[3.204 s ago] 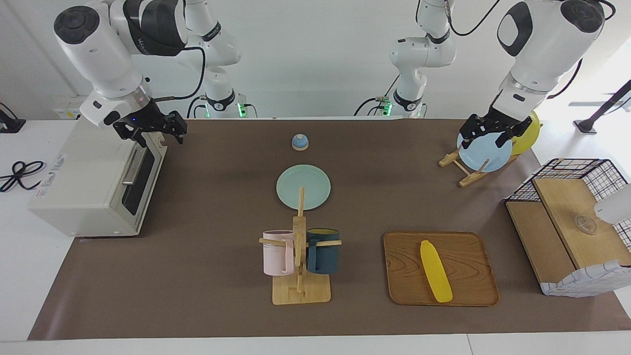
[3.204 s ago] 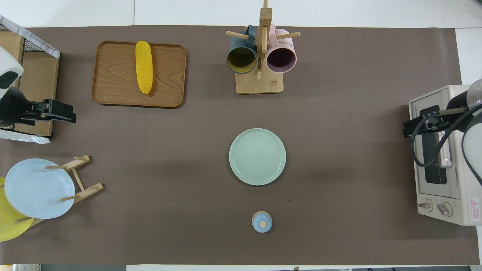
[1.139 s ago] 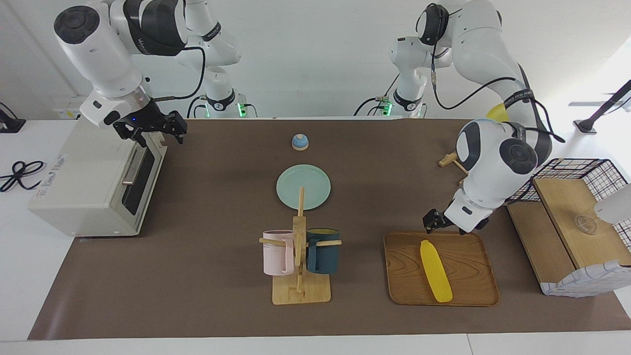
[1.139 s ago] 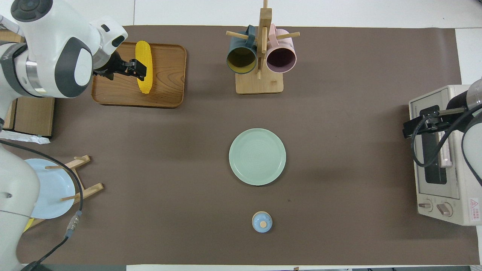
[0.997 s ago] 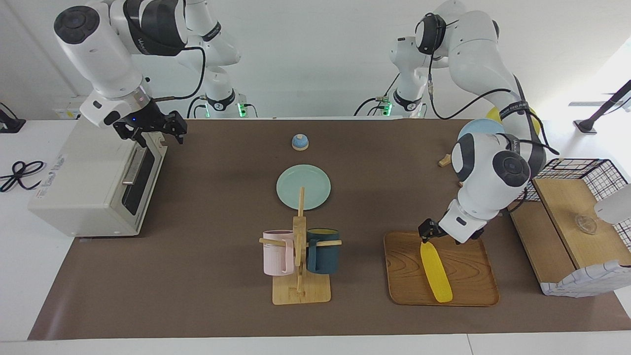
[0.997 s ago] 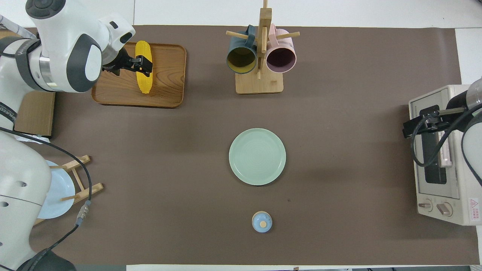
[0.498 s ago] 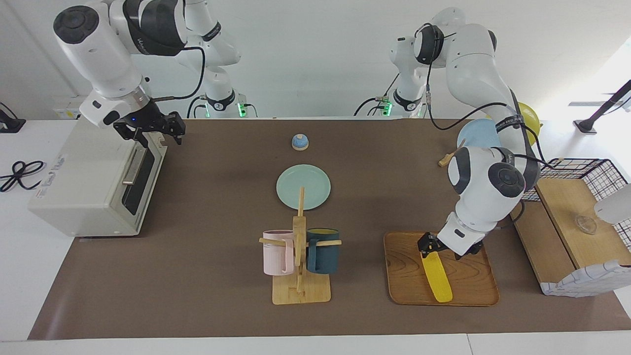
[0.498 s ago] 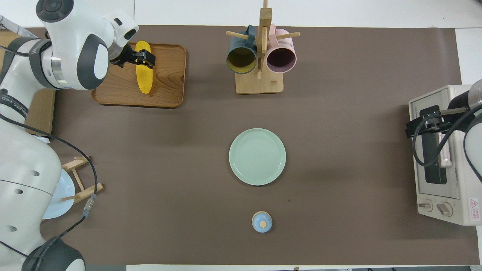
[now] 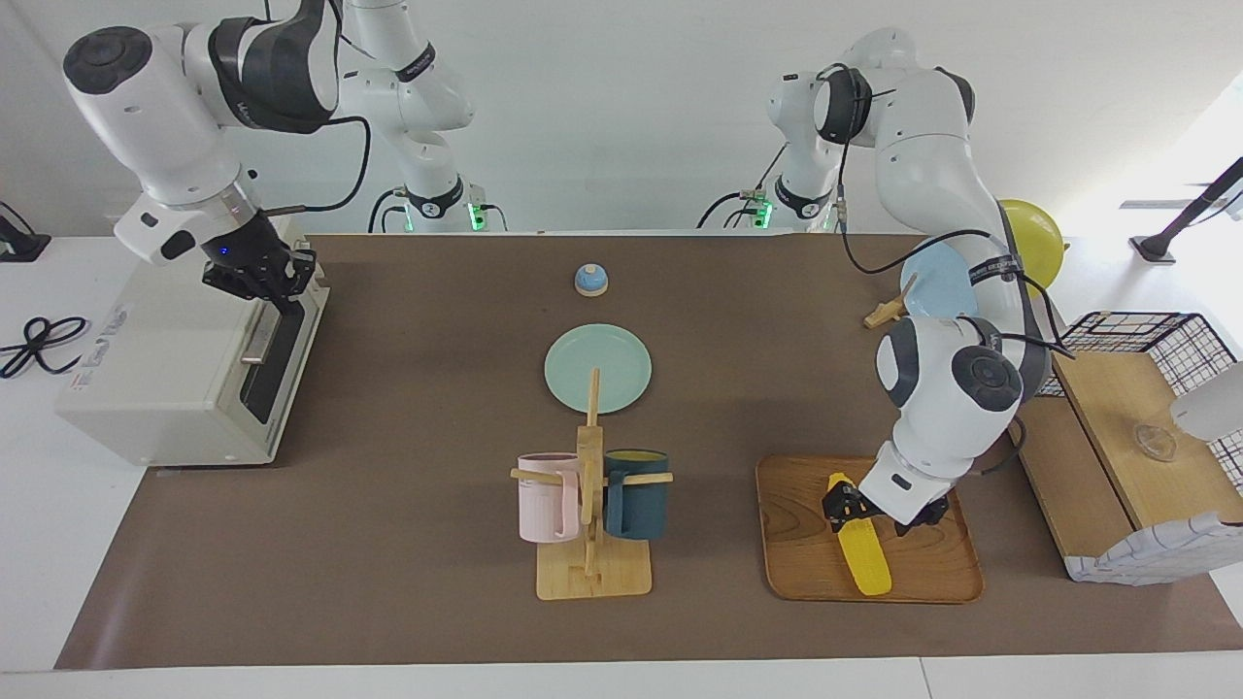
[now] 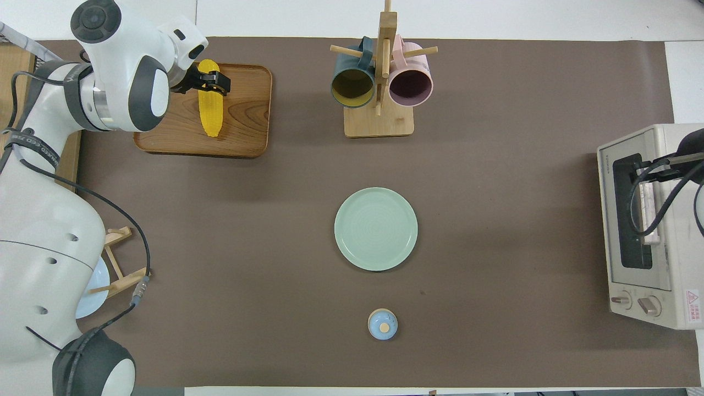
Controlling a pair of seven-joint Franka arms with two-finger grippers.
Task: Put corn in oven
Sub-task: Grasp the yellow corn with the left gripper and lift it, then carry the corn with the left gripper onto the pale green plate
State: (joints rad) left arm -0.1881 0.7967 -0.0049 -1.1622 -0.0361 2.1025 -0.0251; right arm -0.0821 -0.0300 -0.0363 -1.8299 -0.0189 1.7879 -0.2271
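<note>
The yellow corn lies on a wooden tray toward the left arm's end of the table. It also shows in the overhead view on the tray. My left gripper is low over the corn, open, with a finger on either side of it; in the overhead view the gripper crosses the cob. The cream-white oven stands at the right arm's end, door shut, and shows in the overhead view. My right gripper is at the oven's top front edge, above the bar handle.
A wooden mug rack with a pink and a dark blue mug stands mid-table. A green plate and a small blue bell lie nearer the robots. A plate rack with a blue plate and a wire basket are behind the left arm.
The left gripper came from over the plate rack to the tray and sank onto the corn. In the last half second the right gripper shifted slightly at the oven's top front edge.
</note>
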